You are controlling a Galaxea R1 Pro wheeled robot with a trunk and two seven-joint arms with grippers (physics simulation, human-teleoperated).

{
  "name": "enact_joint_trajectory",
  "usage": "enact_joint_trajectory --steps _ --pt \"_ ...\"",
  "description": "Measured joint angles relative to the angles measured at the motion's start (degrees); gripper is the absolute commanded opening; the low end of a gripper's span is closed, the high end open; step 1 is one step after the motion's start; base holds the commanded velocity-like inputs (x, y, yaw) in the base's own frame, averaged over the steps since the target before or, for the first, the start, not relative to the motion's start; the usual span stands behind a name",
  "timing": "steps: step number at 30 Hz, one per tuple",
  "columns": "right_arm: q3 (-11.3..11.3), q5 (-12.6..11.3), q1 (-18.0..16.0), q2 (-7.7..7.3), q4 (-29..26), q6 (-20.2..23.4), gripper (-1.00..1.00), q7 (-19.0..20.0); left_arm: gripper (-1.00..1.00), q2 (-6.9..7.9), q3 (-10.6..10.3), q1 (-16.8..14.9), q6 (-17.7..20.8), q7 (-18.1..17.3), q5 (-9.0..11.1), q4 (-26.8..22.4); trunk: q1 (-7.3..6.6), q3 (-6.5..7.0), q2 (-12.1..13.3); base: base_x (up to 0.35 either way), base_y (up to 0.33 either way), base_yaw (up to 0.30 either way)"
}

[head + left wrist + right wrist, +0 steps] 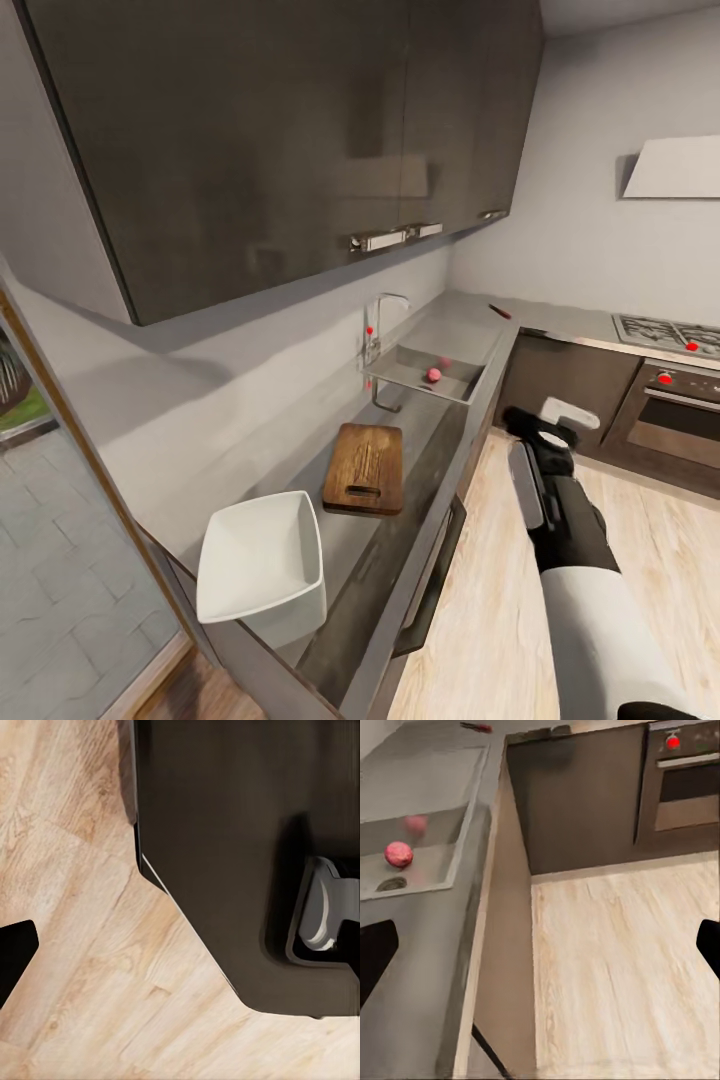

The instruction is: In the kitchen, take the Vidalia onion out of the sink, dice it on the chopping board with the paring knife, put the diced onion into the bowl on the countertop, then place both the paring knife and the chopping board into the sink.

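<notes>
The Vidalia onion [433, 375], small, round and reddish, lies in the steel sink [455, 388]; the right wrist view also has the onion [399, 854] in the basin [427, 874]. The brown chopping board [365, 468] rests flat on the grey countertop [375, 560], between the sink and the white bowl [262, 565]. At the far counter corner lies the paring knife [499, 311] [476, 727]. My right gripper [522, 420] [540, 952] hangs open over the floor beside the counter, holding nothing. My left gripper [180, 960] points at the floor and my dark base, open.
A chrome tap [383, 325] stands behind the sink. Dark wall cupboards [300, 130] hang over the counter. An oven [675, 415] and gas hob [665, 332] are at the far right. Wooden floor [490, 600] runs along the cabinet fronts.
</notes>
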Motion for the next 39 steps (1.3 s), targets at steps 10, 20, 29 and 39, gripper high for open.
enact_joint_trajectory --steps 10,20,29,39 --pt "10.48 -40.31 -1.56 1.15 0.16 -7.93 1.0 -21.03 1.0 -0.56 0.0 0.0 0.0 0.0 0.0 0.0 0.0 0.0 0.0 0.0 0.0 0.0" --pt "19.78 -59.26 -1.57 1.77 0.29 -30.57 1.0 -54.45 1.0 -0.5 0.0 0.0 -1.63 0.0 0.0 0.02 0.0 -0.01 0.0 0.0 0.0 0.0" --pt "20.14 -60.77 -1.57 1.95 0.29 -32.98 1.0 -58.02 1.0 -0.51 0.0 0.0 -1.72 0.0 -0.01 0.02 0.0 -0.01 0.0 0.0 0.0 0.0" --pt "20.4 -65.7 -1.56 2.27 0.29 -33.11 1.0 -58.05 1.0 -0.49 0.0 0.0 -1.7 0.0 0.0 0.06 0.0 0.0 0.0 0.0 0.152 0.0"
